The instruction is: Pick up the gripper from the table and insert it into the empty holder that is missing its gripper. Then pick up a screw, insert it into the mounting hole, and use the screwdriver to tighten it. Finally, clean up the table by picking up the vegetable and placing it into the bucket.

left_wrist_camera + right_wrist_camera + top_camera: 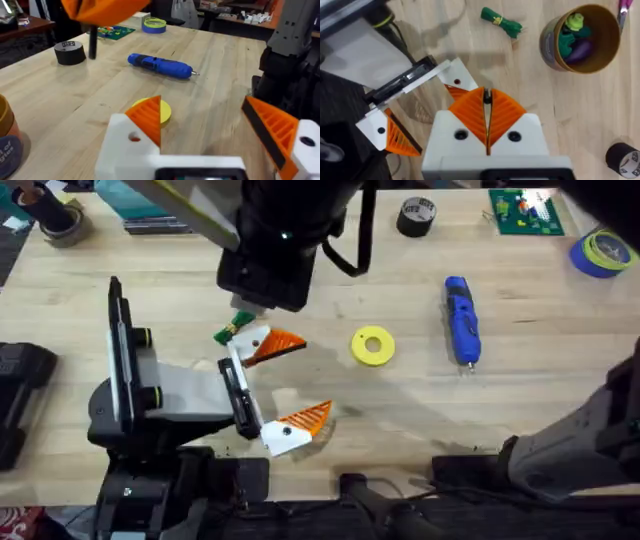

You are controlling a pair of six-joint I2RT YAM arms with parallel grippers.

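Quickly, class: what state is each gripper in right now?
Left gripper: open, holding nothing.
Right gripper: closed on a thin black rod.

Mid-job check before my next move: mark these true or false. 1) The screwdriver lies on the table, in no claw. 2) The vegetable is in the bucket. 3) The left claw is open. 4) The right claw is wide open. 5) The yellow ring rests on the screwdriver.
1) True. The screwdriver lies on the table, away from both claws.
2) False. The vegetable lies on the wood outside the bucket, which holds other colourful toys.
3) True. The left claw has its fingers spread apart.
4) False. The right claw has its orange fingers pressed together.
5) False. The yellow ring lies apart from the screwdriver.
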